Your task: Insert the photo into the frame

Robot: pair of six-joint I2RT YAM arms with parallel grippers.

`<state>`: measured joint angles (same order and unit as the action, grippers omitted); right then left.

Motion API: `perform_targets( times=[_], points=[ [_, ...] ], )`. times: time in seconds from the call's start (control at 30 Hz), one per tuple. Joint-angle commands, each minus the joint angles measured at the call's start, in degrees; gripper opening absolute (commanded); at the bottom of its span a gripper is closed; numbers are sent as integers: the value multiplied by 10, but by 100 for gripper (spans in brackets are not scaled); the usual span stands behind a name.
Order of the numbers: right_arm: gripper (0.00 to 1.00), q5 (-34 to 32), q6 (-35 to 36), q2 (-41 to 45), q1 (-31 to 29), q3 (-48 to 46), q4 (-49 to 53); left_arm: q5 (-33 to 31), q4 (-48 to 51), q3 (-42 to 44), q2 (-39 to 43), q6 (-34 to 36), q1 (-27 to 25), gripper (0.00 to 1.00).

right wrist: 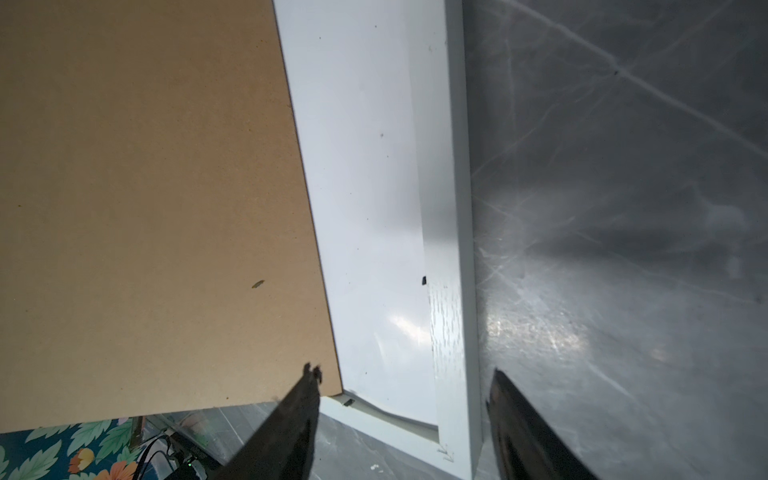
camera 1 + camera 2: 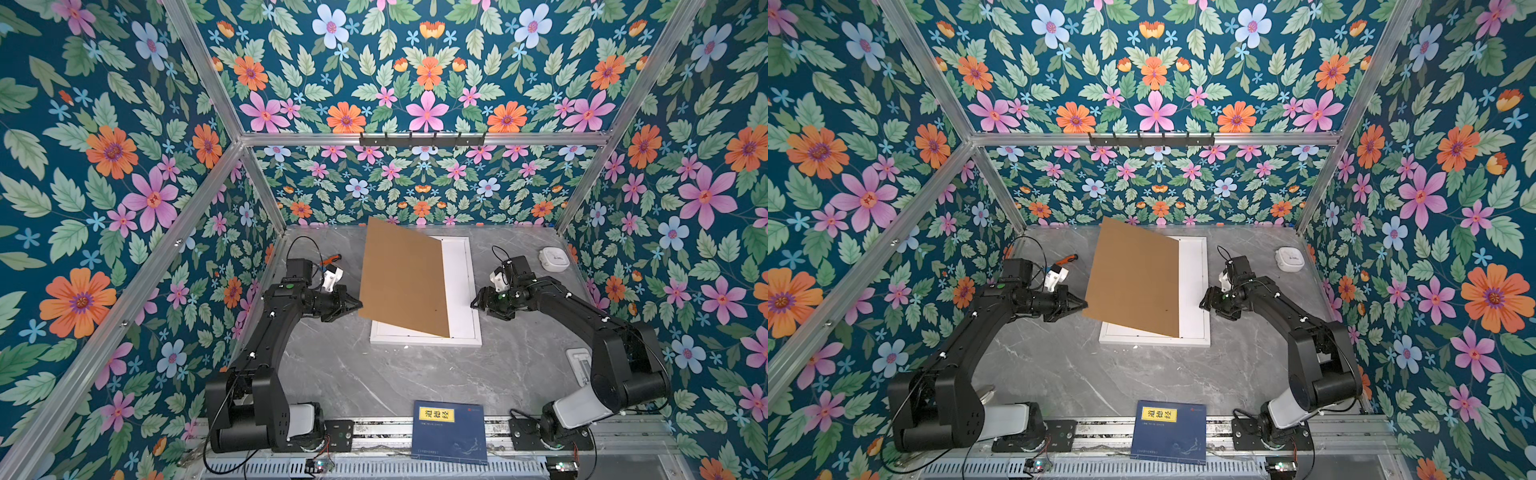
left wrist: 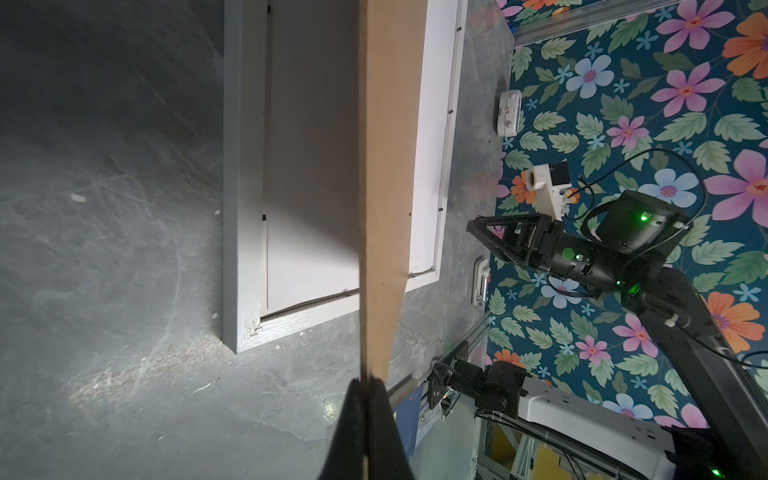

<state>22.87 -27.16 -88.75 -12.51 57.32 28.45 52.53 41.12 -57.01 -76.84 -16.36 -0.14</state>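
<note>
The frame [image 2: 426, 340] lies flat, back upward, on the grey table [image 2: 353, 374], past the middle toward 12 o'clock. A white sheet [image 2: 455, 282] sits inside its rails. No printed face shows in any view, so I cannot tell whether this sheet is the photo lying face down.

The left gripper [image 2: 360, 306] is clenched on the 9 o'clock edge of the brown backing board [image 2: 403, 282]. The left wrist view shows its two fingers pinched tight on the thin edge [image 3: 368, 380]. The board is tilted. Its 9 o'clock side is raised off the table, and its 3 o'clock edge seems to rest on the white sheet inside the frame. The right gripper [image 2: 473, 301] hangs just beside the frame's 3 o'clock rail with its jaws apart and nothing between them. The right wrist view shows it astride that rail without touching it [image 1: 404, 370].

In my judgement the step in hand is handling the board over the frame like a hinged lid. If the sheet is the photo, what remains is closing the back.

That would call for lowering the 9 o'clock edge slowly so the board drops inside all four rails rather than on top of one. The sheet's 6 o'clock edge looks bowed up near the corner, so it may need pressing flat first. The free right gripper is well placed to steady the frame. A blue book [image 2: 451, 432] lies well apart at 6 o'clock.
</note>
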Motion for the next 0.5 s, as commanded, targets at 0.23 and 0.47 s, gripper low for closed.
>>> perform_targets(
  times=[0.23,0.47],
  points=[
    [72,218,-6,-43,0,7,-104,-10,23,-9,-10,1,0,0],
    [73,241,-22,-83,0,0,-127,-109,18,15,-4,-17,0,0]
  ],
)
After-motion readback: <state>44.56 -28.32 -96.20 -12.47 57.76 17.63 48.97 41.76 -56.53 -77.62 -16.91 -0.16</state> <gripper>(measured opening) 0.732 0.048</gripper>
